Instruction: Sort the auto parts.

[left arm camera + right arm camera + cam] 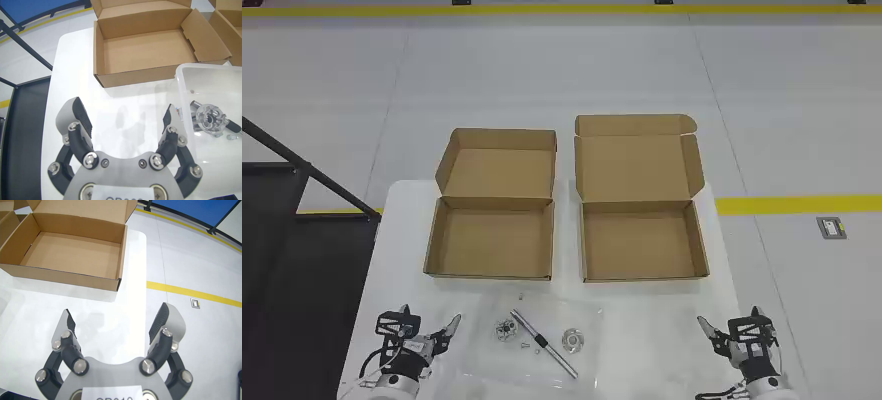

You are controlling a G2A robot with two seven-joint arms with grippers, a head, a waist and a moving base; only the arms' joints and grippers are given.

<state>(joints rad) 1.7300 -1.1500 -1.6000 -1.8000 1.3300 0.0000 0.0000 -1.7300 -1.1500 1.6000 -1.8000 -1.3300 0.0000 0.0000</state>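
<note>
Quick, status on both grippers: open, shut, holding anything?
Left gripper: open, holding nothing.
Right gripper: open, holding nothing.

A white rounded-corner table [402,250] stands on a pale grey floor [542,70]. At 3 o'clock from it runs a yellow tape stripe [797,205], with a small square metal floor socket [832,227] just beside it. At 9 o'clock stands a black metal frame [287,155]. Far off at 12 o'clock lies 1 more yellow line [562,9].

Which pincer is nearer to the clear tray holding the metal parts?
Left. The left pincer hovers just beside the clear tray; the right pincer sits apart, at the opposite edge of the table.
</note>
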